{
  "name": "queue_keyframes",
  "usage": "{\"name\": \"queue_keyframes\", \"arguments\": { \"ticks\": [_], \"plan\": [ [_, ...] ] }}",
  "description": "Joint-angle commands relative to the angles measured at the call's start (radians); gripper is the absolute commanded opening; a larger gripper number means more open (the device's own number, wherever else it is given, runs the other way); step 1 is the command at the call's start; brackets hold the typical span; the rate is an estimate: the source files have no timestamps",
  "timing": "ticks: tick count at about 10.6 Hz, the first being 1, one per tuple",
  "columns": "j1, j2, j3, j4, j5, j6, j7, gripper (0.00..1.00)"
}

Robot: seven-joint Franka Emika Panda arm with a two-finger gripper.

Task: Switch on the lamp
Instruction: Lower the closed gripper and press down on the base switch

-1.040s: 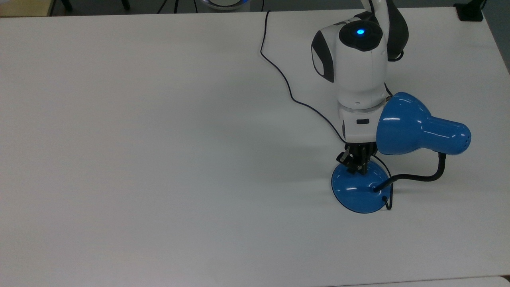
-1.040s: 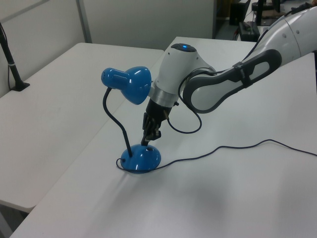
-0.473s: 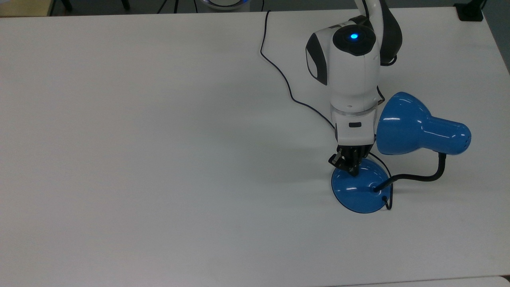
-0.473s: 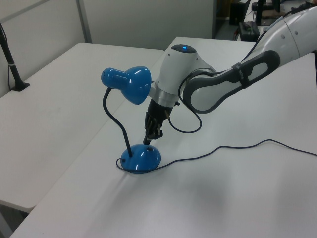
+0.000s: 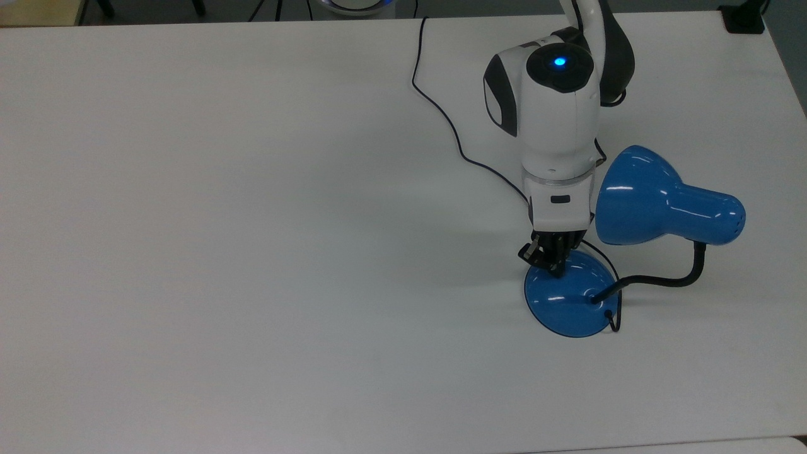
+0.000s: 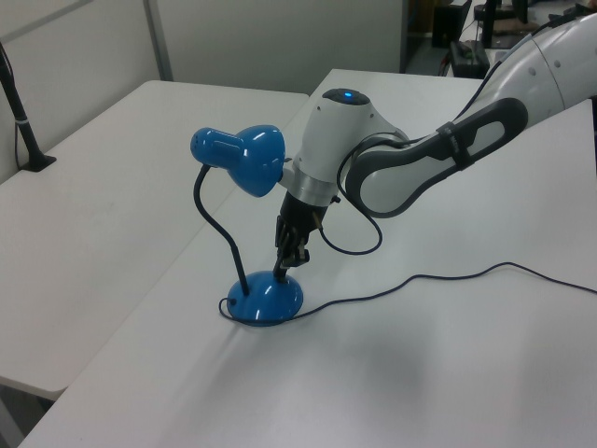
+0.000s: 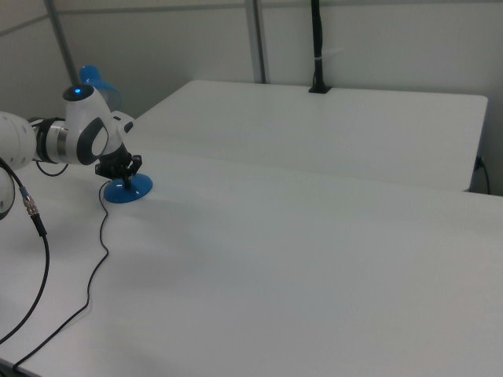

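The lamp stands on the white table [image 5: 252, 252], its glossy blue shade [image 5: 656, 198] held sideways on a black bendy neck [image 5: 668, 280] over a round blue base [image 5: 567, 306]. My gripper [image 5: 555, 268] points down at a tilt, shut, with its black tips together on the base's upper-left part in the top view. The left view has the gripper [image 6: 280, 271] touching the base [image 6: 266, 299] just under the shade [image 6: 238, 159]. In the right view the gripper [image 7: 124, 179] sits on the base [image 7: 130, 190]. No glow shows at the shade.
The lamp's thin black cord [image 5: 441, 120] runs from the base past my arm to the table's far edge. A black clamped post [image 7: 317, 47] stands at the adjoining table's edge. My arm's own cable [image 7: 31, 212] hangs at the right view's left.
My gripper has shifted toward the top view's left, over the base's upper part, and has come down a little onto it. The lamp has not moved.
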State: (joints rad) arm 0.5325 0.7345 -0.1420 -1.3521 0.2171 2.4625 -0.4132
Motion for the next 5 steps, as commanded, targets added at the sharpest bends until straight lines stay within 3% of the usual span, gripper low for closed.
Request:
{"name": "queue_keyframes", "arguments": {
  "ticks": [1,3,5],
  "plan": [
    [0.018,0.005,-0.016,-0.033,0.018,0.01,-0.03,0.0],
    [0.018,0.028,-0.016,-0.025,0.013,0.012,-0.03,0.0],
    [0.027,0.043,-0.005,-0.019,-0.053,0.012,-0.026,0.0]
  ]
}}
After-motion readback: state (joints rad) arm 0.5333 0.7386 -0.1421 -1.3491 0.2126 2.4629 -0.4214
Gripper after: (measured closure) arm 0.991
